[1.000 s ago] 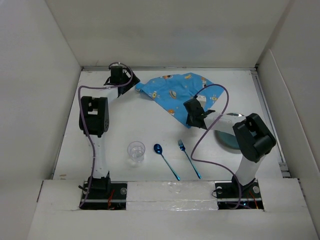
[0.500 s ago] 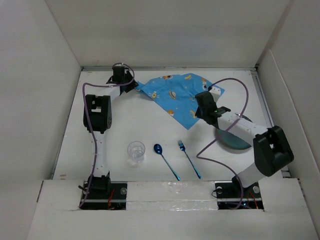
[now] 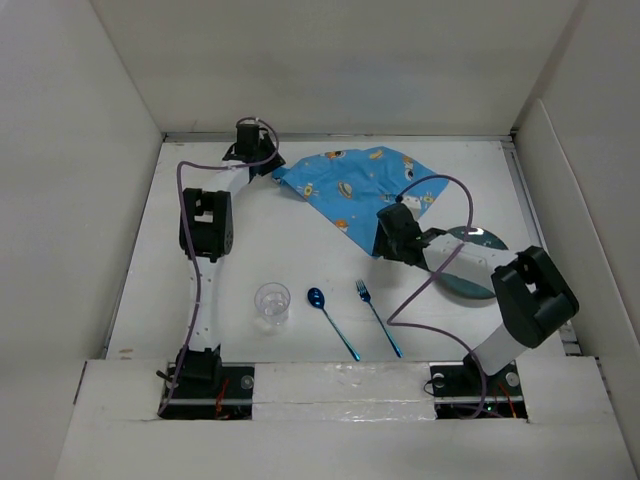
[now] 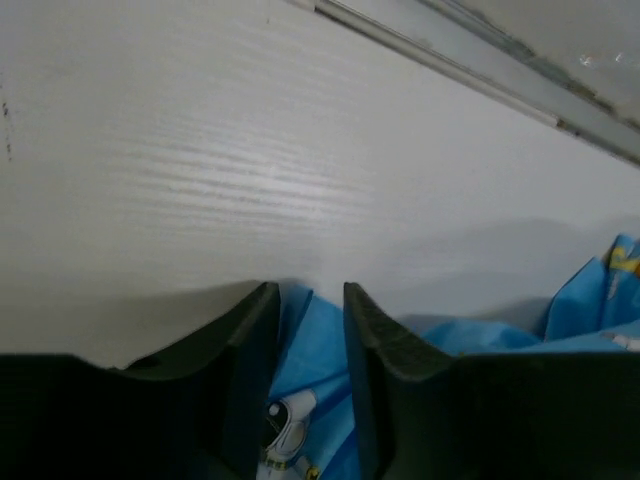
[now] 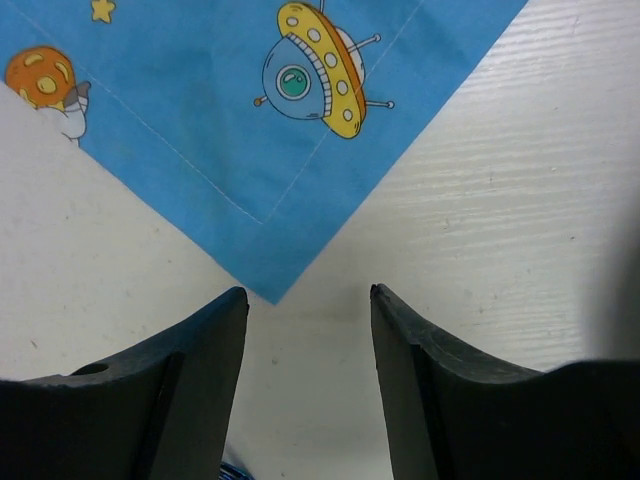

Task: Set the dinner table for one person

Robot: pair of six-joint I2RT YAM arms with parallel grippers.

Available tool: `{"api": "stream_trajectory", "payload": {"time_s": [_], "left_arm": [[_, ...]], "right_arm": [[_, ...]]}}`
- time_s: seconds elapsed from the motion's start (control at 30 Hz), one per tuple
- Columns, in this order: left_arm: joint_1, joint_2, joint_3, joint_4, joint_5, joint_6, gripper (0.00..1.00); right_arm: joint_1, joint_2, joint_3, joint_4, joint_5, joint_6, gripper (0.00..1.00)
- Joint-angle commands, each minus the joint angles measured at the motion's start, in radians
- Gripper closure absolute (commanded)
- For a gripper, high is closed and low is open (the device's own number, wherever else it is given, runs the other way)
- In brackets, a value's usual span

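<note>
On the white dinner table (image 3: 250, 240) a blue placemat (image 3: 355, 185) with cartoon prints lies askew at the back. My left gripper (image 3: 264, 163) is at its far left corner. In the left wrist view the left gripper (image 4: 305, 290) is closing on a fold of the placemat (image 4: 310, 340). My right gripper (image 3: 384, 243) stands open at the mat's near corner. In the right wrist view that corner of the placemat (image 5: 250, 130) lies flat just ahead of the right gripper (image 5: 308, 292), with bare table between the fingers.
A dark plate (image 3: 468, 270) lies at the right, partly under the right arm. Toward the near edge stand a clear glass (image 3: 272, 303), a blue spoon (image 3: 332, 322) and a blue fork (image 3: 378, 317). White walls ring the table.
The left gripper is closing on the placemat's far left corner. The right gripper swung right and back, and its jaws have opened at the near corner.
</note>
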Motion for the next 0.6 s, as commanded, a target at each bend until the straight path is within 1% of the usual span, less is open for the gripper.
{"api": "stream_trajectory", "payload": {"time_s": [0.0, 0.03, 0.07, 0.1, 0.13, 0.27, 0.3, 0.33, 0.37, 0.4, 0.43, 0.47, 0.5, 0.57], "left_arm": [[0.001, 0.045, 0.027, -0.083, 0.004, 0.021, 0.76], [0.001, 0.042, 0.024, -0.072, 0.011, 0.02, 0.89], [0.001, 0.041, 0.019, -0.072, 0.007, 0.02, 0.99], [0.001, 0.024, 0.009, -0.075, -0.002, 0.018, 1.0], [0.01, 0.012, -0.01, -0.06, -0.009, 0.02, 1.0], [0.045, -0.1, -0.149, 0.02, -0.021, -0.009, 1.0], [0.059, -0.148, -0.201, 0.073, -0.021, -0.015, 1.0], [0.059, -0.165, -0.22, 0.084, -0.016, -0.021, 1.0], [0.059, -0.18, -0.232, 0.092, -0.016, -0.02, 1.0], [0.059, -0.224, -0.26, 0.098, -0.022, -0.008, 1.0], [0.059, -0.225, -0.26, 0.098, -0.022, -0.008, 1.0], [0.068, -0.234, -0.268, 0.103, -0.022, -0.008, 1.0], [0.068, -0.248, -0.272, 0.107, -0.024, -0.008, 1.0], [0.069, -0.257, -0.281, 0.109, -0.03, -0.003, 1.0]], "right_arm": [[0.018, 0.024, 0.007, 0.062, -0.02, 0.017, 0.41], [0.018, 0.038, 0.009, 0.063, -0.021, 0.02, 0.4], [0.033, 0.046, 0.012, 0.066, -0.026, 0.023, 0.39], [0.047, 0.056, 0.019, 0.065, -0.024, 0.023, 0.36], [0.047, 0.064, 0.026, 0.068, -0.021, 0.023, 0.36], [0.059, 0.136, 0.064, 0.045, 0.011, 0.02, 0.35], [0.059, 0.15, 0.073, 0.04, 0.017, 0.02, 0.35], [0.059, 0.164, 0.096, 0.037, 0.022, 0.023, 0.36], [0.05, 0.176, 0.105, 0.022, 0.029, 0.034, 0.38], [0.05, 0.202, 0.116, 0.02, 0.05, 0.051, 0.57], [0.05, 0.202, 0.116, 0.02, 0.051, 0.051, 0.57], [0.05, 0.208, 0.119, 0.019, 0.052, 0.057, 0.62], [0.05, 0.211, 0.118, 0.014, 0.058, 0.06, 0.72], [0.05, 0.219, 0.112, 0.013, 0.074, 0.071, 0.8]]}}
